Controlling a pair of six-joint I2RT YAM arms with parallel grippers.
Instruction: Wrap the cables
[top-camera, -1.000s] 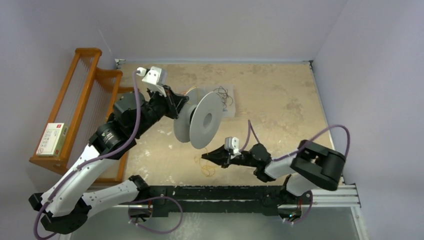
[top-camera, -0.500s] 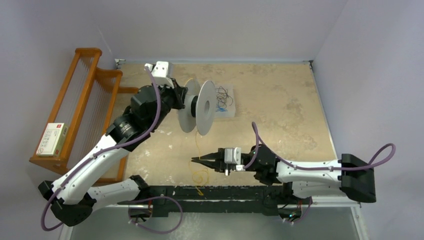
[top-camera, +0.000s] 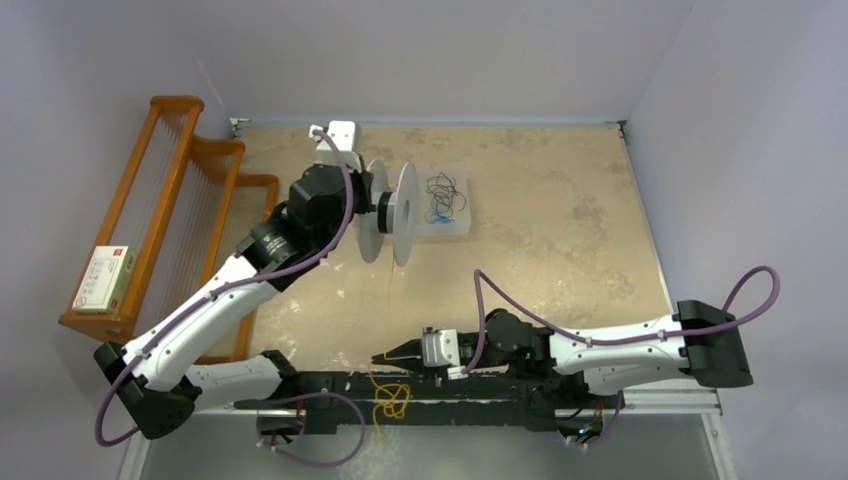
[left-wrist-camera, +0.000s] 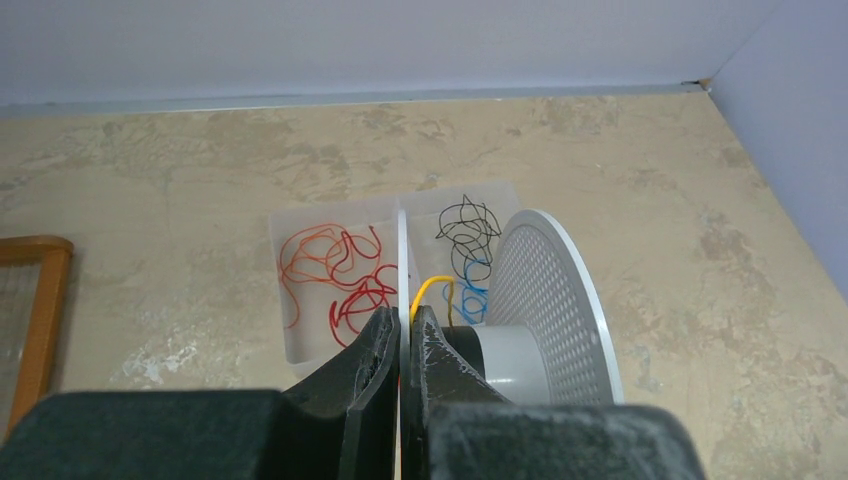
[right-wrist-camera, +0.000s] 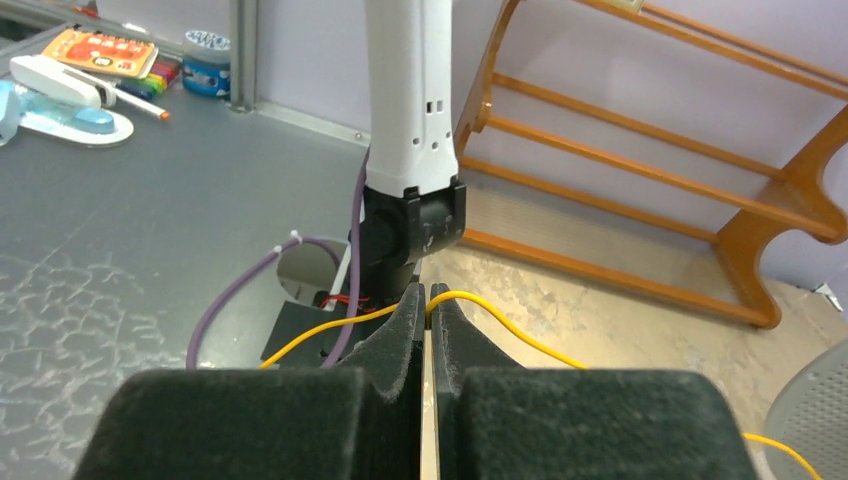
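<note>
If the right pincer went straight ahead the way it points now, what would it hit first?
Most likely the left arm's black joint, dead ahead of the right pincer, which is shut on the yellow cable. How far off it lies is unclear.

1 overhead cam, 2 close wrist cams; spool (top-camera: 405, 215) shared

spool (top-camera: 392, 212) left of centre | tray (top-camera: 458, 226) just right of it | rack (top-camera: 150, 200) far left | cable (top-camera: 389, 398) from spool to near edge
</note>
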